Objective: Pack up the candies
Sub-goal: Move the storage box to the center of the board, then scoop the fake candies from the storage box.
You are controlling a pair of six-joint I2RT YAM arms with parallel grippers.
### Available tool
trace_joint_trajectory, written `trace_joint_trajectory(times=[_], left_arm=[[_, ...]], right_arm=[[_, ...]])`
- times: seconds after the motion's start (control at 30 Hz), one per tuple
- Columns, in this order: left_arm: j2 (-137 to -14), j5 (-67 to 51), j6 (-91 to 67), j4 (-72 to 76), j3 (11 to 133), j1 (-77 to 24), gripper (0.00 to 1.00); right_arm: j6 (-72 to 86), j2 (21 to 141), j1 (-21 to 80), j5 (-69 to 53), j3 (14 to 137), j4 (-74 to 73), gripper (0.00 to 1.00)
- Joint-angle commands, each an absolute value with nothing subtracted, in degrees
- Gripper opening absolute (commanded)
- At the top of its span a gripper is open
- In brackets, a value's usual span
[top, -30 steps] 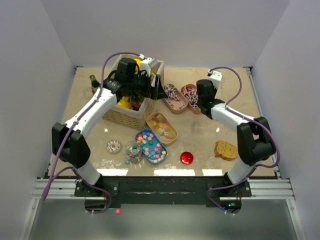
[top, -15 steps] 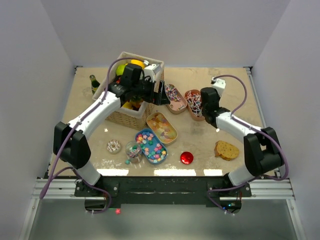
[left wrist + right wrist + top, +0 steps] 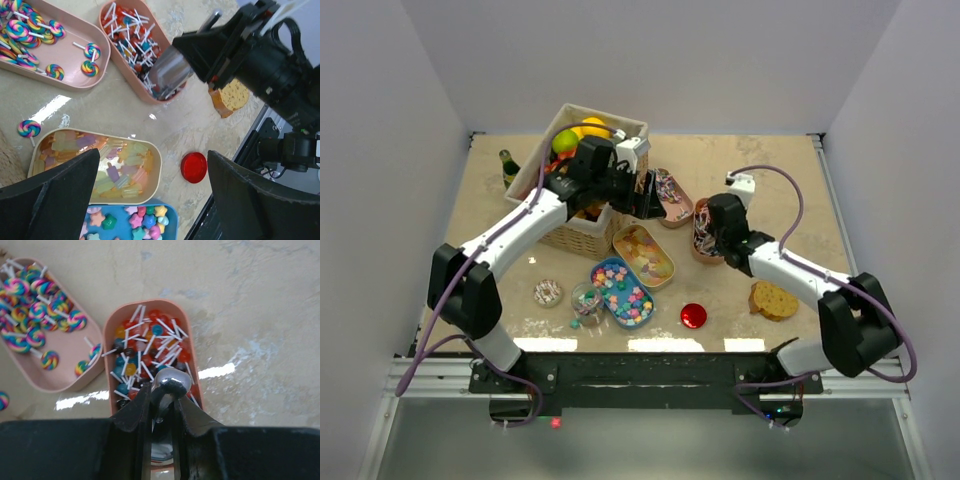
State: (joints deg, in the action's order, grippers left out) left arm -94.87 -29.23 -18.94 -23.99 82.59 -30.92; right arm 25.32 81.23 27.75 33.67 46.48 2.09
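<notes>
1. The table (image 3: 800,180) carries everything. A basket (image 3: 570,235) of fruit (image 3: 588,130) stands at far left.
2. My left gripper (image 3: 153,151) hangs with its fingers spread wide and holds nothing. It is above the cream tray (image 3: 158,165) of pastel gummies (image 3: 125,160).
3. My right gripper (image 3: 162,395) pinches a shiny metal tool (image 3: 167,382) over the near end of a pink tray (image 3: 111,330) of ball lollipops (image 3: 150,347). I cannot tell whether the tool touches them.
4. Just left of it, a second pink tray (image 3: 70,57) holds swirl lollipops (image 3: 22,30) and is half bare. One stray swirl (image 3: 28,128) lies on the table beside the cream tray.
5. The blue tray (image 3: 173,225) of star candies (image 3: 145,222) sits nearest me, just beside the cream tray.
6. A small jar (image 3: 586,298) stands left of the blue tray, with a doughnut (image 3: 548,292) further left.
7. Bread (image 3: 773,300) lies at right, and a red disc (image 3: 194,167) sits between it and the blue tray. A bottle (image 3: 508,165) stands left of the basket.
</notes>
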Motion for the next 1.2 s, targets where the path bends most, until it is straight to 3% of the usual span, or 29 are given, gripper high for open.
trace_joint_trajectory(times=[0.0, 0.23, 0.57, 0.8, 0.97, 1.17], left_arm=[[-94.83, -28.3, -19.95, -21.09, 82.79, -31.73, 0.93], [-100.71, -27.42, -21.27, -22.93, 84.37, -34.01, 0.92], [-107.49, -20.84, -20.65, -22.15, 88.76, -37.26, 0.84], [-110.39, -16.7, -21.09, -17.76, 90.17, -38.14, 0.71], [-114.78, -16.44, -20.74, -18.37, 93.16, -38.23, 0.62], [-118.74, -17.05, -20.22, -18.63, 95.8, -39.2, 0.6]], right_arm=[[30.66, 80.69, 32.43, 30.24, 42.9, -7.91, 0.0], [32.17, 77.52, 33.05, 33.04, 41.83, -9.67, 0.0], [21.64, 76.9, 29.1, 39.2, 51.14, -4.67, 0.0], [7.13, 80.59, 25.84, 32.0, 51.42, 12.18, 0.0], [3.17, 82.79, 23.82, 20.58, 51.24, 18.8, 0.0], [-1.47, 82.71, 21.8, 12.31, 50.55, 23.72, 0.0]])
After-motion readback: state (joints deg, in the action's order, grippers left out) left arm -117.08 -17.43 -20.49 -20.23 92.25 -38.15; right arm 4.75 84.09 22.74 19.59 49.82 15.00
